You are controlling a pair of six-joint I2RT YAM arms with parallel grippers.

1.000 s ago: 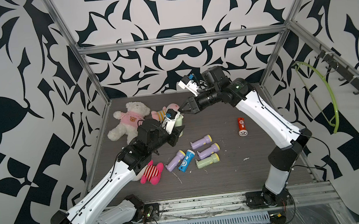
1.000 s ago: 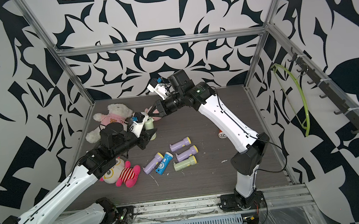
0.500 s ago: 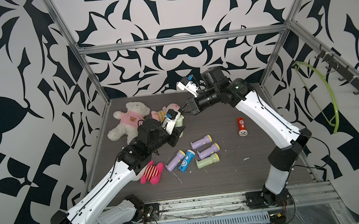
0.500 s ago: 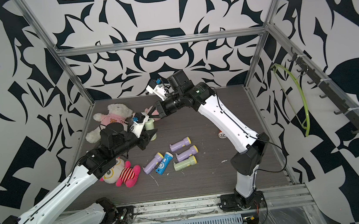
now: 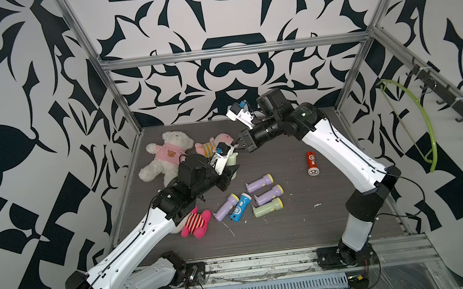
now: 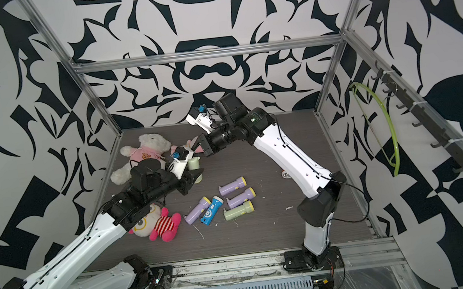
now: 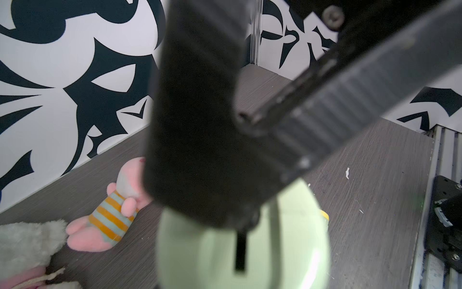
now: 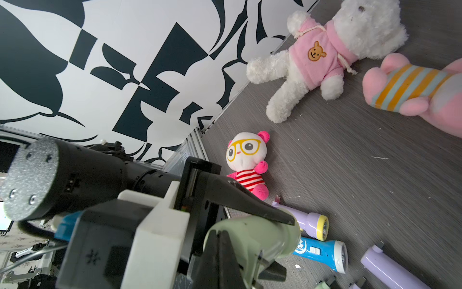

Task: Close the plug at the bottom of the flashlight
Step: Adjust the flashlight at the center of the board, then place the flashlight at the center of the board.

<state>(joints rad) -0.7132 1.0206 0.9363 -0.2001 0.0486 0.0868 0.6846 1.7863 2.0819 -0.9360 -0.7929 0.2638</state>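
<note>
A pale green flashlight (image 5: 231, 159) (image 6: 193, 163) hangs above the table's back left, and my left gripper (image 5: 230, 169) (image 6: 194, 173) is shut on its body. In the right wrist view the left fingers (image 8: 250, 207) clamp the flashlight (image 8: 257, 237) from two sides. My right gripper (image 5: 236, 148) (image 6: 197, 152) (image 8: 218, 236) is shut, its joined tips resting against the flashlight's rear end. The left wrist view shows the right gripper's dark fingers (image 7: 200, 125) covering only the upper edge of the green flashlight (image 7: 280, 250). I cannot make out the plug clearly.
Several flashlights lie mid-table: purple ones (image 5: 259, 182) (image 5: 269, 194) (image 5: 226, 208), a blue one (image 5: 240, 207) and a green one (image 5: 267, 207). A red cylinder (image 5: 311, 163) lies to the right. A white bear (image 5: 169, 154), a pink striped plush (image 5: 210, 146) and a panda plush (image 5: 196, 220) lie left.
The right gripper's jaws have closed the last small bit against the flashlight's end. The left gripper keeps the same hold, and both arms have barely moved.
</note>
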